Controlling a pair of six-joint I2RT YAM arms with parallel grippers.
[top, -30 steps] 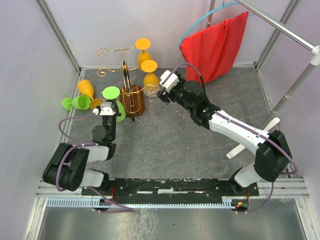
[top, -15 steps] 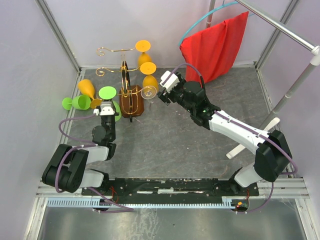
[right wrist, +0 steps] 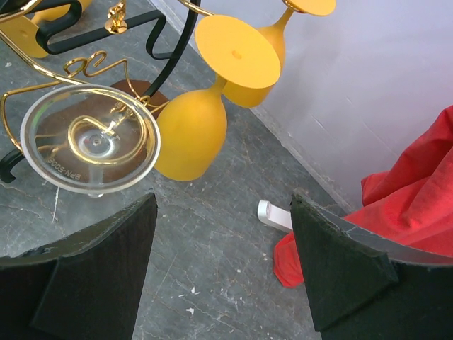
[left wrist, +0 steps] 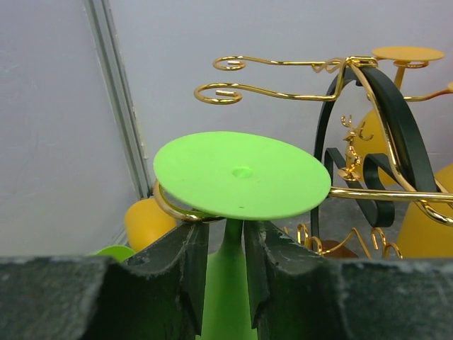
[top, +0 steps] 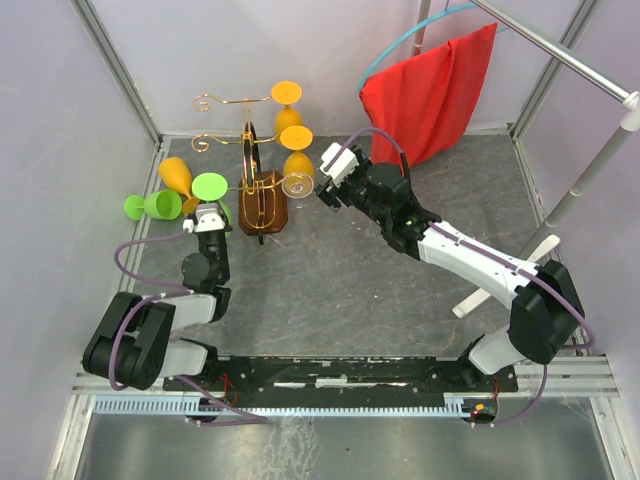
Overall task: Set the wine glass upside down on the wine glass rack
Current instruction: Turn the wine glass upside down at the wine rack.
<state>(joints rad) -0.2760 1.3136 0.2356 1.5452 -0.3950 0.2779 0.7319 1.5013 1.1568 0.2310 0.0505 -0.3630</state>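
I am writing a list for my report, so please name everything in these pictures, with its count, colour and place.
rack: one, gold wire on a brown base, back left of the table
orange glasses: three; two upside down on the rack, one lying left of it
green glasses: two; one upside down at a rack arm, one lying far left
clear glass: one, upside down on the rack's right side
cloth: one, red, back right
hoop: one, blue, above the cloth
left gripper: black, opening around a green glass stem
right gripper: black, open, empty, near the clear glass
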